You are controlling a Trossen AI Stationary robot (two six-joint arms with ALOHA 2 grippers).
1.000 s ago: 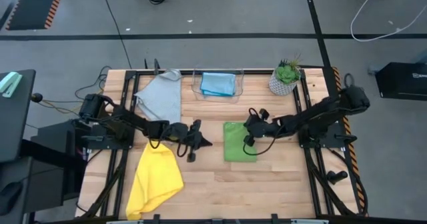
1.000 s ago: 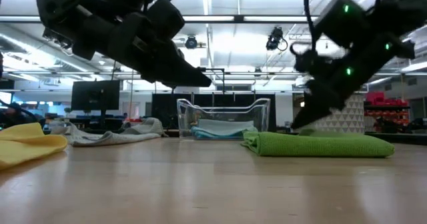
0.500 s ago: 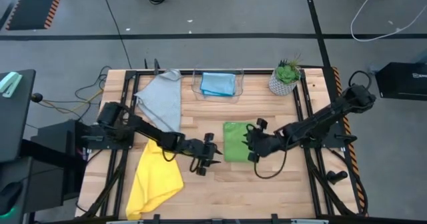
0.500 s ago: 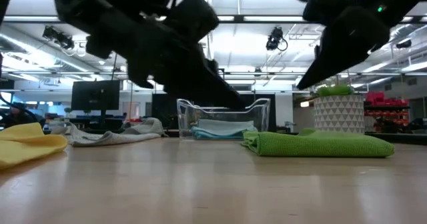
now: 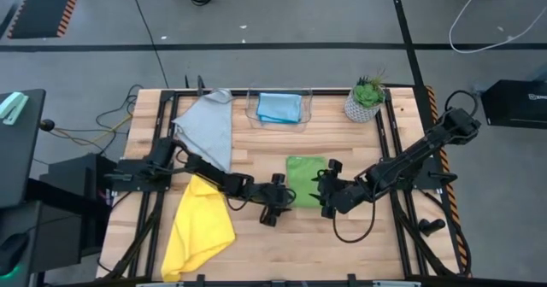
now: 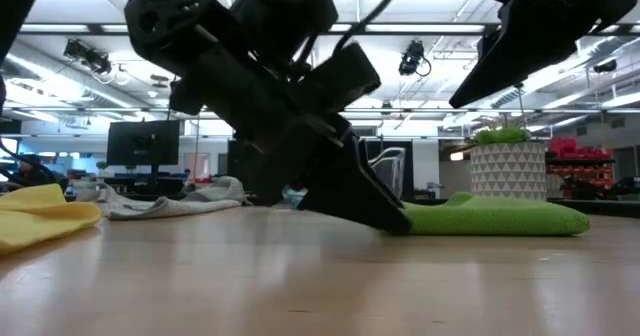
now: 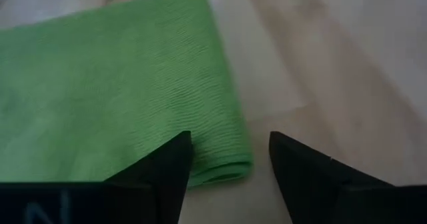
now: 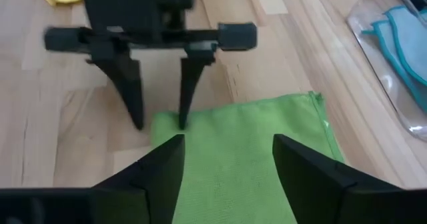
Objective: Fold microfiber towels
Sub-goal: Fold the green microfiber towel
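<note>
Jaws on both arms stand open and hold nothing, as I see on my wrist screens. I go from the big things down: the wooden bench [image 5: 256, 236] carries everything. On its near left side lies the yellow towel [image 5: 199, 227], loose and crumpled, and at the far left the grey towel [image 5: 208, 126] is spread flat. Near the middle lies the green towel [image 5: 305, 180], folded to a small rectangle. The left gripper [image 5: 275, 200] is low at the left edge of this towel, with one fingertip [image 7: 175, 159] over the fold at its corner and the other over bare wood. The right gripper [image 5: 328, 193] hovers over the right edge of the same towel. At the far edge the clear tray [image 5: 250, 109] holds the folded light blue towel [image 5: 279, 107]. Beside it, to the right, stands a small potted plant [image 5: 366, 98].
</note>
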